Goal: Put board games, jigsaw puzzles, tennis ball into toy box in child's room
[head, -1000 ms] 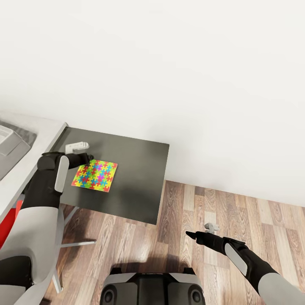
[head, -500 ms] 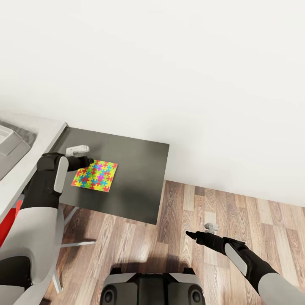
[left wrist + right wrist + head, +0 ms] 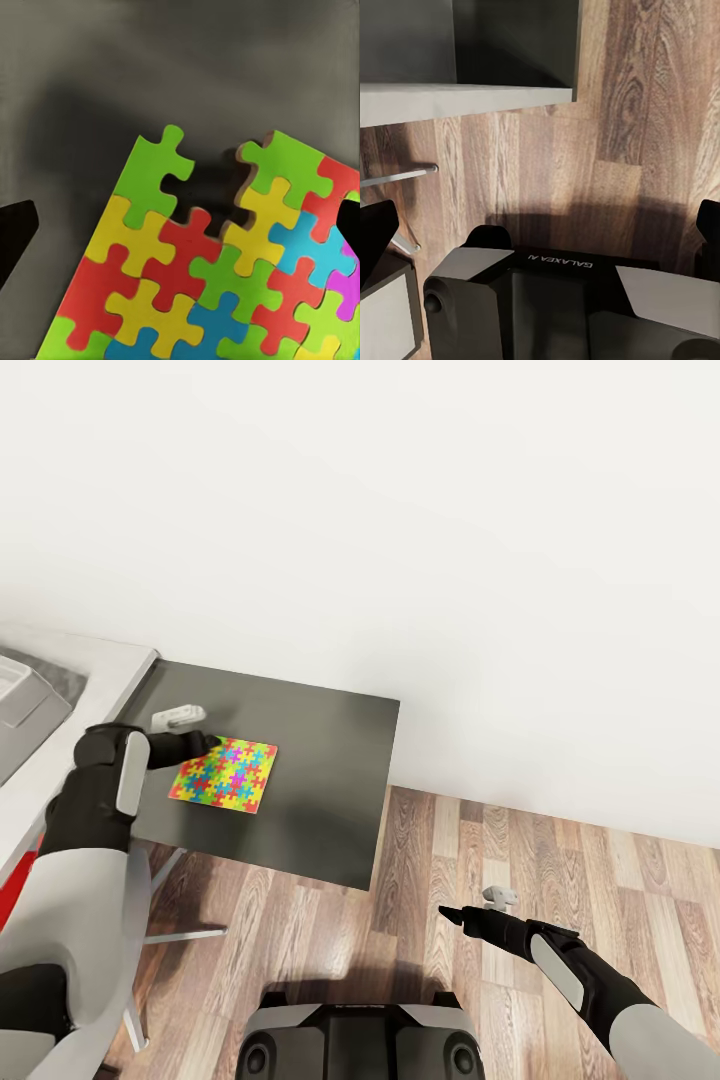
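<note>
From the head view, the left arm has shifted a little to the left over the last second: its elbow sits farther from the robot's body than it did, while the left gripper [image 3: 205, 743] stays at the far-left corner of the one jigsaw puzzle [image 3: 223, 775] lying flat on the dark cabinet top [image 3: 330, 780]. The puzzle itself has not shifted, so I'd judge the pickup has not yet taken hold and this is still a lining-up at the panel's edge. A corner of the toy box [image 3: 15, 695] shows on the pale table [image 3: 95, 670] at far left, near the puzzle but a level higher. The right gripper [image 3: 450, 913] hangs idle over the plank floor [image 3: 560, 860], well apart from everything; whether it is spread or closed I cannot tell there. In the left wrist view the two dark fingertips [image 3: 16, 229] stand wide apart, one either side of the puzzle's [image 3: 217, 277] jagged corner, gripping nothing. The right wrist view likewise shows its fingertips [image 3: 375, 229] spread wide and empty above the floor and the robot's base [image 3: 555, 300]. Count: one puzzle, one box, no games or ball.
</note>
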You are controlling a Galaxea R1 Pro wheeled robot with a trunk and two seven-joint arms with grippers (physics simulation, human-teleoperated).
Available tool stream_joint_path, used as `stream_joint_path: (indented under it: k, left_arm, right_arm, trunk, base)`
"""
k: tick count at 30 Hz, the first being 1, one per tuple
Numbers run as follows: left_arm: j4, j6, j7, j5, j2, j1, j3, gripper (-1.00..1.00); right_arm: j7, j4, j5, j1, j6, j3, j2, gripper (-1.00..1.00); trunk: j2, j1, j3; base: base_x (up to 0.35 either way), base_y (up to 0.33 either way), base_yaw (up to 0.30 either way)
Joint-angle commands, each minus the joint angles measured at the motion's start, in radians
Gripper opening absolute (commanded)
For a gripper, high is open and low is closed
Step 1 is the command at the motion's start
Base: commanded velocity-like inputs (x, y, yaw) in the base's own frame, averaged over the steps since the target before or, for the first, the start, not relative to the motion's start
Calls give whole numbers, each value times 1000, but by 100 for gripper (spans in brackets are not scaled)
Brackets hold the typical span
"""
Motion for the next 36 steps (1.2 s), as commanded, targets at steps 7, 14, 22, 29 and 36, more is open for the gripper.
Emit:
stream_joint_path:
  k: [7,14,22,29,36]
  left_arm:
    - [0,6,-22,6,30,-1,17,100]
    - [3,6,-54,6,52,-1,21,100]
    - [27,5,-64,7,74,0,21,100]
    - [72,3,-96,7,78,1,21,100]
    - [108,-1,-171,5,79,1,21,100]
  right_arm:
    - [-1,-1,-8,-1,4,5,-1,100]
    - [-1,-1,-8,-1,4,5,-1,100]
    - [-1,-1,-8,-1,4,5,-1,100]
    - [-1,-1,-8,-1,4,5,-1,100]
    - [-1,-1,-8,-1,4,5,-1,100]
  trunk:
    - [-2,1,-1]
    - [-2,1,-1]
    - [-2,1,-1]
    - [-2,1,-1]
    - [-2,1,-1]
  base:
    - [0,0,0]
    - [0,0,0]
    - [0,0,0]
    - [0,0,0]
    - [0,0,0]
